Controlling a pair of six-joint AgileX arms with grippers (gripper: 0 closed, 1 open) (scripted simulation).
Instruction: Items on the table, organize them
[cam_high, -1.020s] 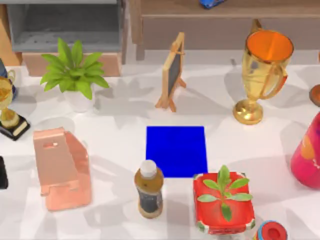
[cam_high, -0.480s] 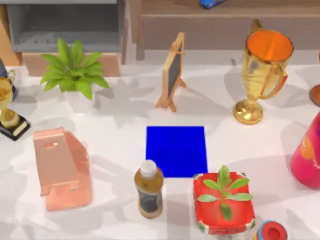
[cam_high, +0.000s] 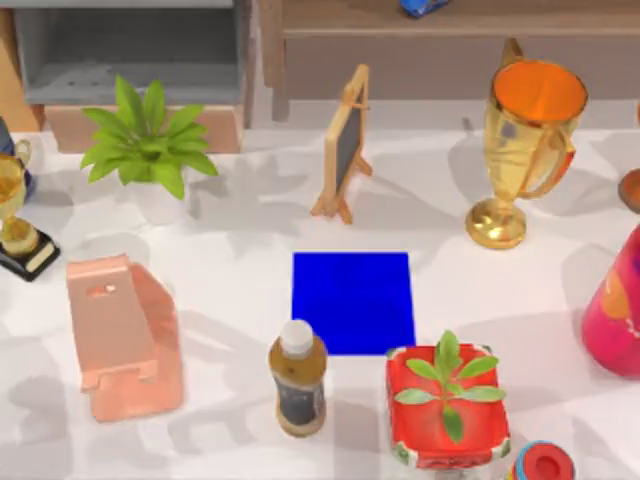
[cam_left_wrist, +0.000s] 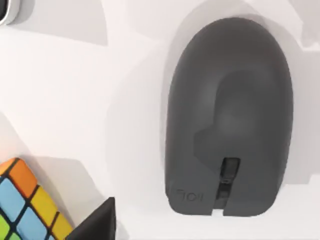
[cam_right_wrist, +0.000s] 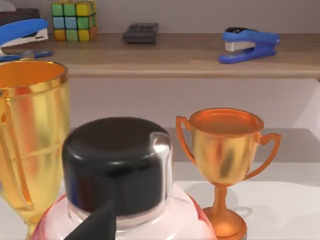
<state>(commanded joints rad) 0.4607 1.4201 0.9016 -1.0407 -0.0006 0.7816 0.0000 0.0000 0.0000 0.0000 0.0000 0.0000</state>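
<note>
A blue mat (cam_high: 352, 302) lay at centre, with a brown bottle (cam_high: 298, 378) and a red planter (cam_high: 447, 405) beside its near edge. A gold trophy (cam_high: 525, 140), small easel chalkboard (cam_high: 345, 145), leafy potted plant (cam_high: 145, 140) and pink stand (cam_high: 120, 335) stood around.

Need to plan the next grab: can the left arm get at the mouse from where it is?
Probably yes. In the left wrist view the mouse lies on bare table close below the camera, nothing on it; a colour cube sits apart to one side.
</note>
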